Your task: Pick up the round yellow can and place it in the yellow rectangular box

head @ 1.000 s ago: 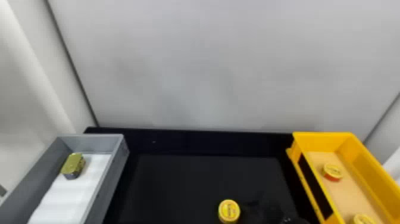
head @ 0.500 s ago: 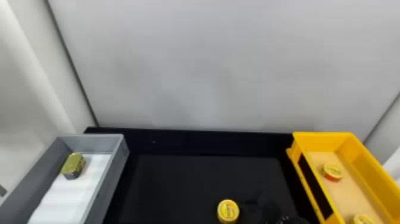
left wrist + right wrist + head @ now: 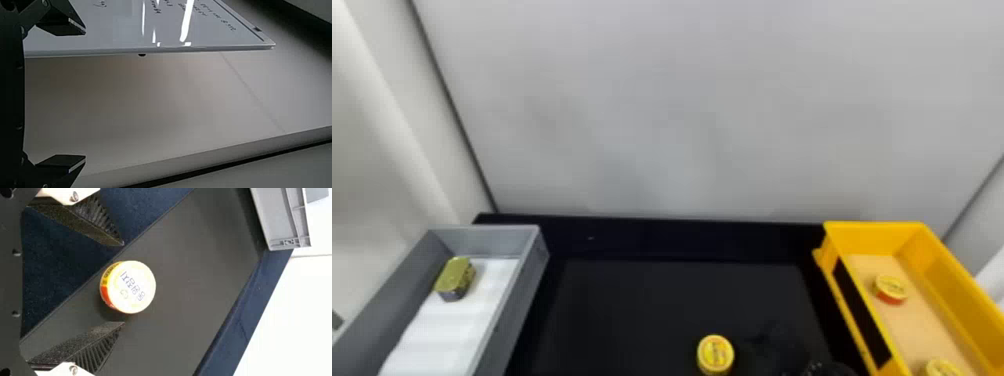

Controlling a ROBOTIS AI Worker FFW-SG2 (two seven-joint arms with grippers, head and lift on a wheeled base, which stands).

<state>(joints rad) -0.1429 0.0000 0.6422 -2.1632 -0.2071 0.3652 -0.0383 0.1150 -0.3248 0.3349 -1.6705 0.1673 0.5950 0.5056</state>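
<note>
In the head view, my right gripper [image 3: 784, 352] is a dark shape at the bottom edge, just right of the round yellow can [image 3: 715, 354]. That can stands upright on the black work surface. In the right wrist view, my right gripper [image 3: 123, 283] is open, its two fingertips on either side of the can [image 3: 133, 286], with gaps between them and it. The yellow rectangular box [image 3: 872, 233] stands at the right in the head view. My left gripper [image 3: 85, 94] is open and holds nothing, facing a pale surface in the left wrist view.
Inside the yellow box lie a red-sided round can [image 3: 890, 289] and another yellow-topped can [image 3: 941, 369]. At the left stands a grey box [image 3: 482, 239] with a gold-topped tin [image 3: 455, 277] on white lining. A pale wall [image 3: 672, 100] rises behind the black surface.
In the head view, the right gripper has shifted slightly left, closer to the can. The can has hardly changed place, and the boxes have not moved.
</note>
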